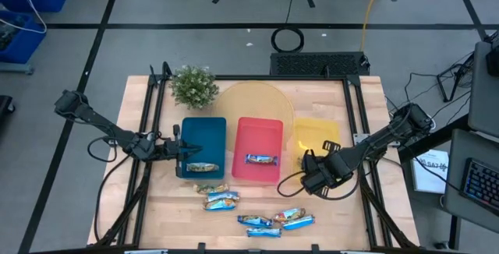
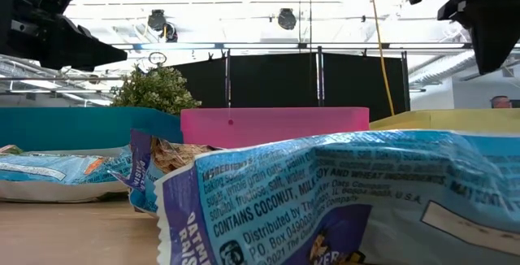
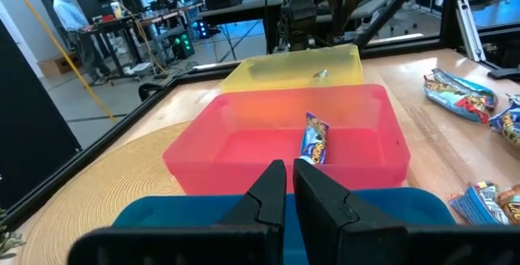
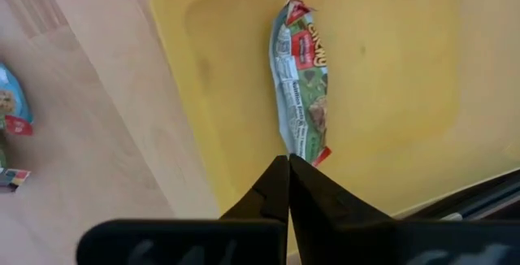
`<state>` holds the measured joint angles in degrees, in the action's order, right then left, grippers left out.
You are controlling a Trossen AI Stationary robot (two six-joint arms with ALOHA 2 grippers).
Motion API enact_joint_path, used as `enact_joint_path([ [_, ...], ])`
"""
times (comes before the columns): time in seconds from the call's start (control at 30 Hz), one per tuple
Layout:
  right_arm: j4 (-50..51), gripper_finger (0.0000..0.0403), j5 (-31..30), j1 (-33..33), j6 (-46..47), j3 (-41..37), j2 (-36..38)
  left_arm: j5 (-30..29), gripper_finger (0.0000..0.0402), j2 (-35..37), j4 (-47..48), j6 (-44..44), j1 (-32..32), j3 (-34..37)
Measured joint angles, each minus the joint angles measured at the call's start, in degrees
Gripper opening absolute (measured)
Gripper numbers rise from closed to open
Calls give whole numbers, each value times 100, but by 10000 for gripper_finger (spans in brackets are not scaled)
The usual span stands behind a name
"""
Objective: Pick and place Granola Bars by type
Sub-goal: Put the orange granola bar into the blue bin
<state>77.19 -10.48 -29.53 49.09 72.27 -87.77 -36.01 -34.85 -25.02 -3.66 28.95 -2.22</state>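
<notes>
We look down on a wooden counter (image 1: 257, 207) holding three trays in a row: a blue tray (image 1: 204, 141) at 9 o'clock, a red tray (image 1: 259, 146) in the middle, and a yellow tray (image 1: 316, 137) at 3 o'clock. A small potted plant (image 1: 193, 86) stands at 11 o'clock, beside a round woven mat (image 1: 253, 102) partly hidden under the trays.

Much is hard to make out. In the low view, one crumpled wrapper (image 2: 341, 208) sits so close to the camera that it fills the lower right of the frame and is cut off at the edges. In the high view, the right hand (image 1: 312, 178) covers the yellow tray's near corner, so the bar inside is hidden there; the right wrist view shows it, a green-and-white bar (image 4: 302, 78) lying along the tray floor.

The blue tray holds one bar (image 1: 202, 167) at its near edge. The red tray holds one blue-wrapped bar (image 1: 261, 160). The remaining Granola Bars (image 1: 257, 211) lie loose on the counter at 6 o'clock, in two small clusters.

The left hand (image 1: 178, 148) hovers at the blue tray's outer edge, fingers (image 3: 272, 196) pressed together, holding nothing. The right hand's fingers (image 4: 280, 188) are likewise closed and empty, above the yellow tray's rim.
</notes>
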Motion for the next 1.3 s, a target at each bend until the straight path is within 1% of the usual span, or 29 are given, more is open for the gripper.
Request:
enact_joint_path([
  [0.1,7,0,-4,-62,79,0,0,0,35,-2,0,140,0,0],
  [0.4,34,0,-13,-251,326,0,0,0,35,-2,0,133,0,0],
  [0.53,-100,0,-5,-450,489,0,0,1,35,-1,1,234,0,0],
  [0.93,54,0,174,-1022,1290,-2,0,3,35,-2,0,391,4,0],
  [1.3,61,0,175,-1121,1471,-2,0,3,35,-1,0,381,2,0],
])
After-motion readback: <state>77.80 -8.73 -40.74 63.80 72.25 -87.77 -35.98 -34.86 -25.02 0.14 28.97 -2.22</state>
